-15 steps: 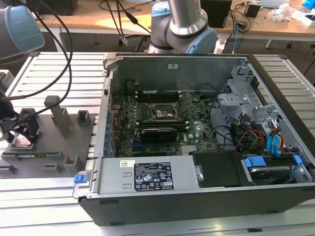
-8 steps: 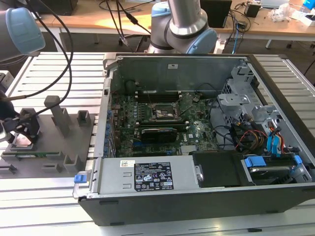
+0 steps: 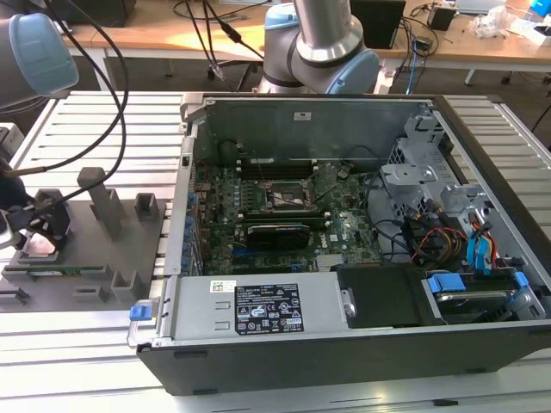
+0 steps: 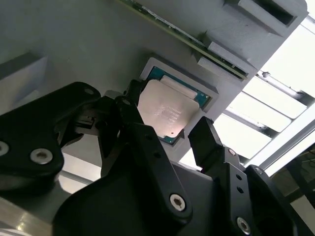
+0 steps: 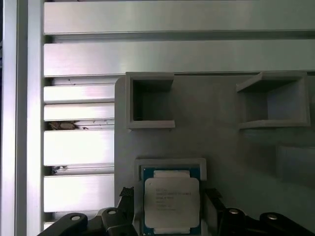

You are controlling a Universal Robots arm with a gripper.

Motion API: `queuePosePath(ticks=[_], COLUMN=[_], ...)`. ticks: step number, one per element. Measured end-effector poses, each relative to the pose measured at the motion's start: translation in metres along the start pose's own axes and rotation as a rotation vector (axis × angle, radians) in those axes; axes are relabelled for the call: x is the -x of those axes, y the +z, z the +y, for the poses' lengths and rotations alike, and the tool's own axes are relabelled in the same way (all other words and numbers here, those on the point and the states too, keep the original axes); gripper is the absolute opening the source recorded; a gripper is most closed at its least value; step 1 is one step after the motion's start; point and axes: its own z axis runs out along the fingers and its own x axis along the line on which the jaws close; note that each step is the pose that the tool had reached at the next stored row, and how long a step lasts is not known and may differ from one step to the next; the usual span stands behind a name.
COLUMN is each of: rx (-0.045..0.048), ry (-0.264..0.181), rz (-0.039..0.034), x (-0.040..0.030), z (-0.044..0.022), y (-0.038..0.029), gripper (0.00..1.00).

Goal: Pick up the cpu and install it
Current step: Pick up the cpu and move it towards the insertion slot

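I am working on the grasp, as I judge it, and nothing is lifted yet. On the slatted desk (image 3: 86, 112) the open computer case (image 3: 344, 258) is sitting with the socket (image 3: 288, 196) on its board. Toward the desk's edge at the exterior view's left, the grey holder (image 3: 129, 249) is lying. The cpu (image 4: 165, 110) is resting flat, silver top up, in a square pocket (image 5: 139, 169) near the holder's end farthest from the case.

To do this well, I am thinking about squareness and depth. Both pads should be meeting opposite edges of the chip at the same time. They should be low enough to catch its thin side without bearing on the pocket's rim, which is leaving little room. A gentle, centred squeeze seems wise, since the chip is thin and could tip or skate.

My arm (image 3: 323, 39) is reaching from behind the case across to that left edge, with the wrist pointing down over the holder. The end effector (image 4: 167, 118) is hanging released. Its fingers (image 4: 204, 140) are standing either side of the chip, close to it but apart from it as far as I can tell.
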Motion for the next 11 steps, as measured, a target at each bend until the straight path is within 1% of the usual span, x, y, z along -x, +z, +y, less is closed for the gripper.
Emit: queuePosePath(ticks=[4, 7, 11], rx=[0.0004, 0.0003, 0.0004], ry=[-0.004, -0.014, -0.014], rz=[0.0002, 0.0011, 0.0010], x=[-0.0001, -0.0001, 0.0000], z=[0.0031, 0.0038, 0.0039], y=[0.0017, 0.0024, 0.0025], gripper=[0.66, 0.66, 0.66])
